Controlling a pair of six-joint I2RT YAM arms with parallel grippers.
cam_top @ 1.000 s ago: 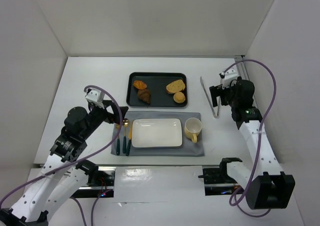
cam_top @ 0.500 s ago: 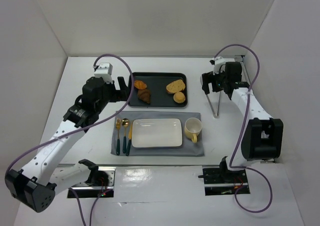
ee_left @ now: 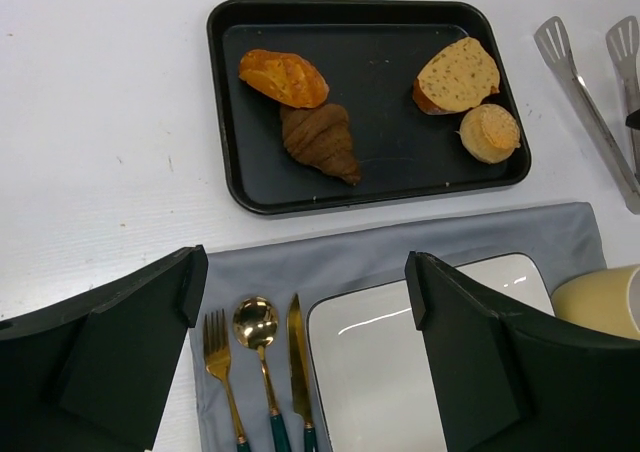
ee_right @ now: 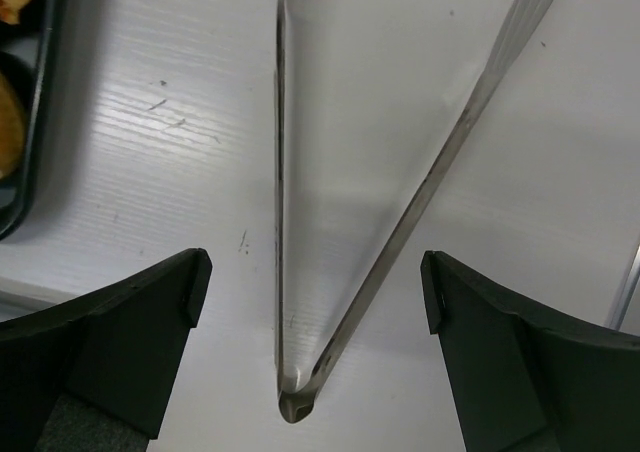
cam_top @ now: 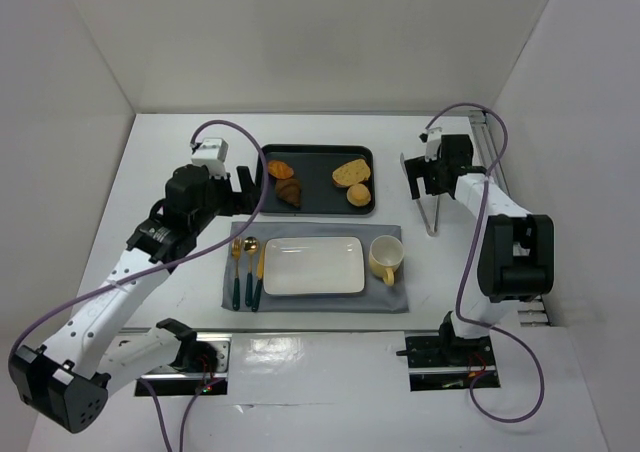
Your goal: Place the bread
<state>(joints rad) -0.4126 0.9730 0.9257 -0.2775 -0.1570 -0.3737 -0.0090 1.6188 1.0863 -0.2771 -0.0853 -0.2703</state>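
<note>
The bread, a small round golden-tan bun [cam_top: 359, 194] [ee_left: 489, 132], lies at the right front of the black tray [cam_top: 316, 206] [ee_left: 225, 122]. Beside it lie a larger oval slice [ee_left: 457, 75], a dark croissant [ee_left: 320, 140] and an orange pastry [ee_left: 283, 77]. My left gripper [cam_top: 250, 180] [ee_left: 305, 292] is open and empty, above the black tray's left edge. My right gripper [cam_top: 422, 177] [ee_right: 315, 292] is open and empty, above the middle of the metal tongs [cam_top: 420, 194] [ee_right: 300, 397] on the table.
A white rectangular plate [cam_top: 313, 265] [ee_left: 400, 372] and a yellow mug [cam_top: 385, 259] [ee_left: 600, 297] sit on the grey mat [cam_top: 400, 297]. A gold fork, spoon [ee_left: 257, 324] and knife lie left of the plate. White walls enclose the table.
My left arm moved slightly forward at the tray's left side. My right gripper moved back and then down over the tongs. Nothing was picked up.
</note>
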